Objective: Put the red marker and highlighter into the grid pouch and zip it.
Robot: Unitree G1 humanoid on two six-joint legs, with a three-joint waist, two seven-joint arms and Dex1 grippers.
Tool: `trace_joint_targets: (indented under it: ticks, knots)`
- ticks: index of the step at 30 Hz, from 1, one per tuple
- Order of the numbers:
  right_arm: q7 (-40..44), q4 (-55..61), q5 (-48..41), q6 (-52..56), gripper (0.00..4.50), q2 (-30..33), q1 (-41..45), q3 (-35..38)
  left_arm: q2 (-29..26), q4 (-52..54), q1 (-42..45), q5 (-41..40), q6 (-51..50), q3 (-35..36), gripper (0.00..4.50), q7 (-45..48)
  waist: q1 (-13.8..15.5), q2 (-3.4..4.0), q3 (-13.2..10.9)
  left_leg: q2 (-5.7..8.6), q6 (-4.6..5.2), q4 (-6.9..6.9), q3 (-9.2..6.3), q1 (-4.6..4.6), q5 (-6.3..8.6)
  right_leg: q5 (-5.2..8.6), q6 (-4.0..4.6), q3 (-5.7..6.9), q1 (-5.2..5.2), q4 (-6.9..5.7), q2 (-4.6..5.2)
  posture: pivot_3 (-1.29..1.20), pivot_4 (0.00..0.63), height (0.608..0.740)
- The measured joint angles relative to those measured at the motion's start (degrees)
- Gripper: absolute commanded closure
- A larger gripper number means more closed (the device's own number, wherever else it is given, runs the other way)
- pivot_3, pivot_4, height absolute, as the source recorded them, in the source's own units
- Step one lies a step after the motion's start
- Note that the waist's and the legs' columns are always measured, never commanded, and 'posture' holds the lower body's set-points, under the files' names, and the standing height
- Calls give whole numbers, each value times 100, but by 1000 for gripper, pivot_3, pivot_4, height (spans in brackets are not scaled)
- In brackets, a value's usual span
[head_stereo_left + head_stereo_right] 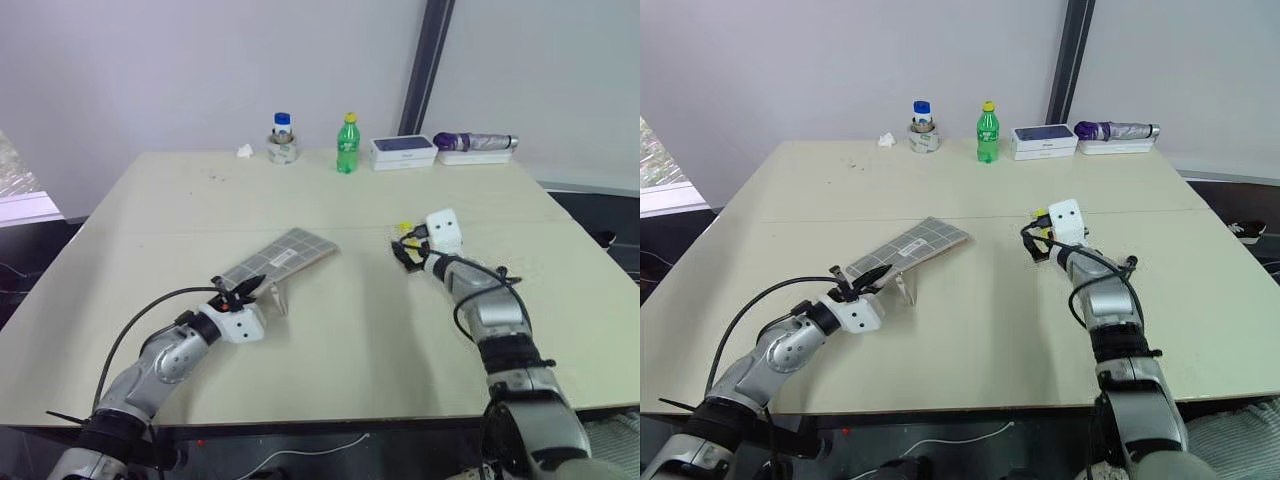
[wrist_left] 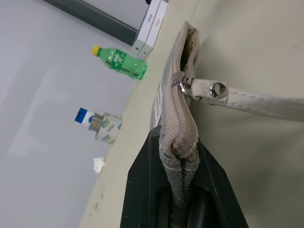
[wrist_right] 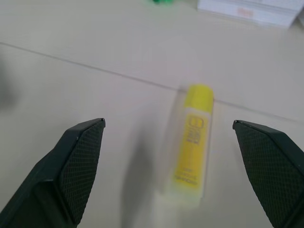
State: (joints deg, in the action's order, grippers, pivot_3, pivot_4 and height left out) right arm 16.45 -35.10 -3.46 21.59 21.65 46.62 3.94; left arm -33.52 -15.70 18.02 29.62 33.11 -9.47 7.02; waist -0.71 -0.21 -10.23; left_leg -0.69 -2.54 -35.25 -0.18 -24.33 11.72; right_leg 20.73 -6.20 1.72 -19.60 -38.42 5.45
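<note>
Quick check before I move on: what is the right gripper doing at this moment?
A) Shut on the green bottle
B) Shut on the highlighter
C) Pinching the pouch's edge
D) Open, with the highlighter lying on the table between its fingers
D: the right gripper stands wide open, and the highlighter lies on the table, ungripped.

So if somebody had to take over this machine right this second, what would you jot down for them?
Left tool: shut on one end of the grid pouch, holding that end up off the table. The zipper looks partly open at the far end.
Right tool: open, aimed at the highlighter, which lies on the table between the fingers, not yet gripped.
Red marker: I can't see it; it may already be in the pouch, but check.
Done: pouch held ready.
Left: grab the highlighter, put it in the pouch, confirm the marker, zip it shut.
</note>
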Motion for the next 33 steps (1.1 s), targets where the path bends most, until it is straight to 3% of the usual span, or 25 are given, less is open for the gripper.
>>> trace_joint_targets:
  ticks: [5, 8, 13, 15, 22, 28, 33]
  knots:
    - [90, -1370, 33, -52, 30, 23, 599, 41, 4, 23, -44, 16, -9, -37, 4500, -6, -12, 0, 0, -1, 1, 2, 4, -6, 0, 0, 0, -3, -8, 0, 1, 0, 150, 740]
    - [169, -1832, 45, -255, 1158, 37, 807, 40, 14, 113, -91, 25, -22, -43, 4500, -12, -20, 0, 0, -2, 4, 2, 3, -5, 2, 0, 0, -2, -7, -1, 0, 0, 150, 740]
    - [304, -1928, 4, -324, 3622, 38, 840, 74, 22, 169, -165, 48, -40, -43, 4500, -53, 13, 1, 0, 0, 8, -2, 2, -6, 4, 0, 0, -2, -4, -1, 5, 0, 150, 740]
    - [546, -1601, -37, -235, 3614, 68, 668, 81, 30, 183, -160, 106, -40, -41, 4500, -131, 13, 1, 0, -1, 11, -1, 1, -8, 6, 0, 0, -2, -6, -1, 5, 0, 150, 740]
    - [2094, 1321, -470, 85, 3614, 461, -1082, -240, 108, 172, -75, 64, -100, -16, 4500, -228, 6, 1, 0, -1, 11, 0, 3, -17, 6, 0, 0, -1, -15, -2, 4, 0, 150, 740]
    - [2682, 2988, -1162, 1086, 3614, 678, -1949, -232, 87, 113, -24, 38, -119, 9, 4500, -235, 2, 1, 0, -1, 24, -3, -2, -14, 14, 0, 0, -1, -14, -7, 1, 0, 150, 740]
    - [2785, 3526, -1314, 1311, 3614, 679, -2085, -380, 0, 37, -22, 41, -96, 10, 4500, -242, 3, 0, 0, 0, 24, -4, -4, -13, 14, 0, 0, -1, -13, -7, 0, 0, 150, 740]
